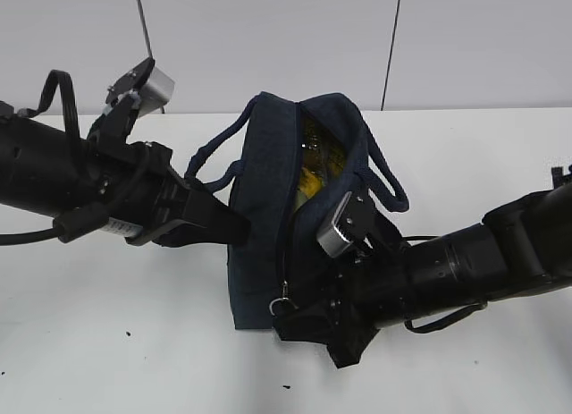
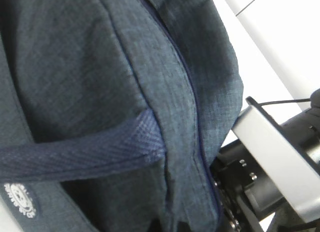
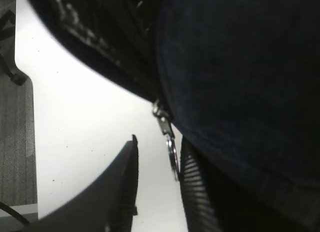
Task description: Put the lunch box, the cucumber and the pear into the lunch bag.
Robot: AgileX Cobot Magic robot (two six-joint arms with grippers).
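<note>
The navy lunch bag (image 1: 264, 208) stands mid-table with its top zipper partly open. Through the gap shows the yellow pear (image 1: 311, 181). The lunch box and the cucumber are hidden. My left gripper (image 1: 234, 228) is shut and pressed into the bag's left side, pinching a fold of fabric; in the left wrist view the bag (image 2: 100, 81) and its handle strap (image 2: 85, 154) fill the frame and hide the fingers. My right gripper (image 3: 157, 187) is open at the bag's near end. The metal ring pull (image 3: 172, 154) hangs between its fingers, close to the right finger (image 3: 197, 192), ungripped.
The white table (image 1: 107, 360) carries a few dark specks in front. Its left edge and the floor (image 3: 15, 157) appear in the right wrist view. The right arm's silver camera housing (image 2: 280, 162) sits close in front of the bag's right side.
</note>
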